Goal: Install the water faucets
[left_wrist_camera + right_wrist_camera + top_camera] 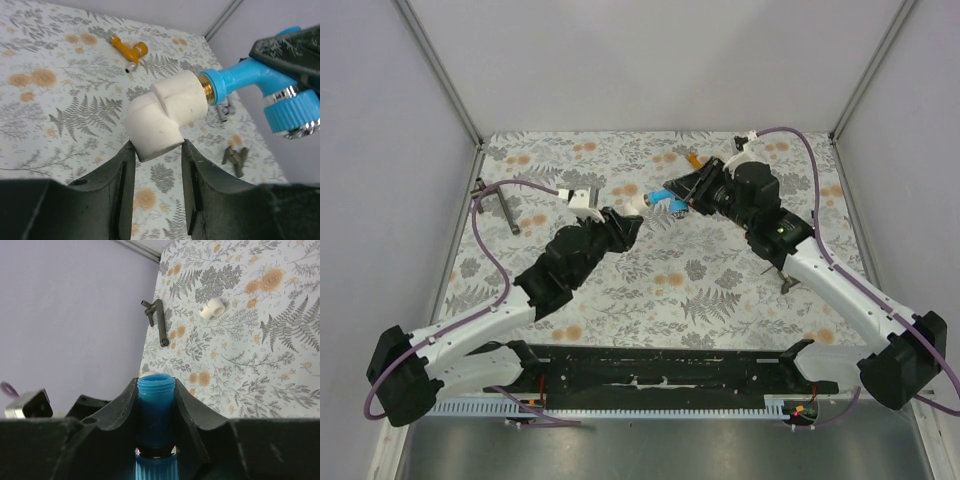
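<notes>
Two faucets (240, 80), two white fittings (165, 115), at least two dark pieces (235, 156).

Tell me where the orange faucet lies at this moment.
In the top view, the orange faucet lies on the table near its far edge, right of centre, beyond the blue faucet.

We note two arms: white rounded lower links (470, 335), black boxy upper housings (570, 258), purple cables (480, 230) looping alongside. Black shoulder blocks (400, 375) at seven, five o'clock. On left gripper (158, 146), matte black wedge fingers (117, 192).
</notes>
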Controlling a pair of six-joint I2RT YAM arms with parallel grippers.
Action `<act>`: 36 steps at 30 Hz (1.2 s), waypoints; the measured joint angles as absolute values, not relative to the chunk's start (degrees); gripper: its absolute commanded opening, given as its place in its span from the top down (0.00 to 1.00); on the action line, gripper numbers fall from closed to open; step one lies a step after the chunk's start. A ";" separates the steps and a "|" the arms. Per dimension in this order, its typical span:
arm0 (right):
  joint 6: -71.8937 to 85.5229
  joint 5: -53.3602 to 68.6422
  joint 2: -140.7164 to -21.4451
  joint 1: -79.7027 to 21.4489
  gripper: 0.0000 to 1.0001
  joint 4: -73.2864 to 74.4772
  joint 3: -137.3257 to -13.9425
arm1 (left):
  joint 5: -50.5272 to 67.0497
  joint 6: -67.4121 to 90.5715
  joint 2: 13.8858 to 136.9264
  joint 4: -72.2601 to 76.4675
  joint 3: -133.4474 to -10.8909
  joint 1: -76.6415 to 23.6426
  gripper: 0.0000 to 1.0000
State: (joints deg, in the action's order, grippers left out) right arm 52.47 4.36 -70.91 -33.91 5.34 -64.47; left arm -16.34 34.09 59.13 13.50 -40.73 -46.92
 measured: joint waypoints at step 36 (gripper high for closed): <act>68.42 10.83 -76.34 -23.31 1.00 -26.98 -46.28 | -8.10 30.98 49.74 1.72 -47.24 -35.14 0.06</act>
State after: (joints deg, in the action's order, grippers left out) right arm 68.42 10.83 -76.34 -23.31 -26.98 -46.28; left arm -8.10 30.98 49.74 1.72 -47.24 -35.14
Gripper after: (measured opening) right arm 0.346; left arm 0.937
